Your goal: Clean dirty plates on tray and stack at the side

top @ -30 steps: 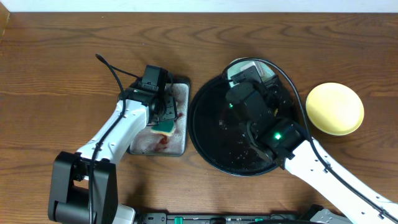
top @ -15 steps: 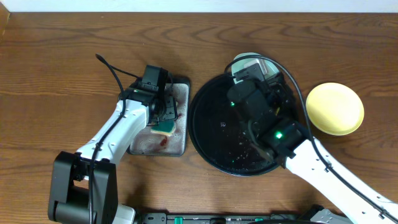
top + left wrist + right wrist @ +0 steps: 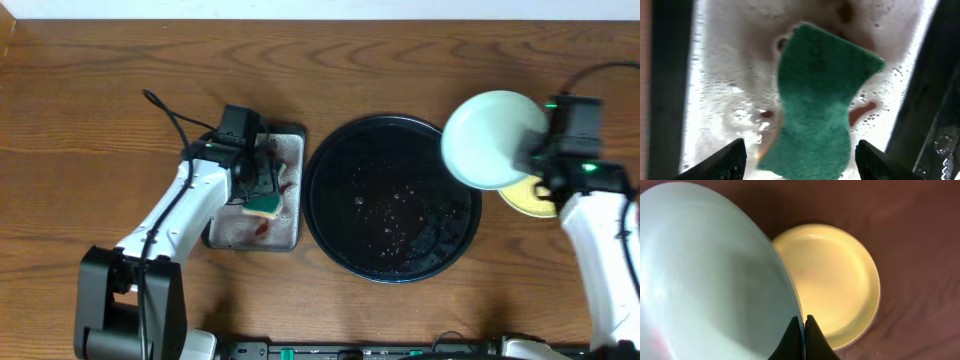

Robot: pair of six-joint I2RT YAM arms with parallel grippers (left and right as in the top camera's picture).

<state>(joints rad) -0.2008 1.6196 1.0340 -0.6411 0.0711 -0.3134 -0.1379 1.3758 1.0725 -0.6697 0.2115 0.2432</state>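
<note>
My right gripper [image 3: 804,325] is shut on the rim of a pale light-blue plate [image 3: 492,138] and holds it tilted in the air, over the right rim of the black tray [image 3: 340,215] and partly over the yellow plate [image 3: 528,198]. In the right wrist view the blue plate [image 3: 710,275] fills the left, and the yellow plate [image 3: 835,280] lies on the table below. The tray holds only water drops. My left gripper [image 3: 800,162] is open above a green sponge [image 3: 815,100] lying on the grey metal tray [image 3: 288,232]. A third plate is not in view.
The grey rectangular tray holds foam and red sauce smears [image 3: 862,112]. Brown wooden table [image 3: 90,110] lies all round. The left arm's cable [image 3: 175,115] loops over the table behind it.
My right arm has lowered the light-blue plate somewhat while swinging right from above the back of the black tray, over the yellow plate. The left gripper has stayed over the sponge.
</note>
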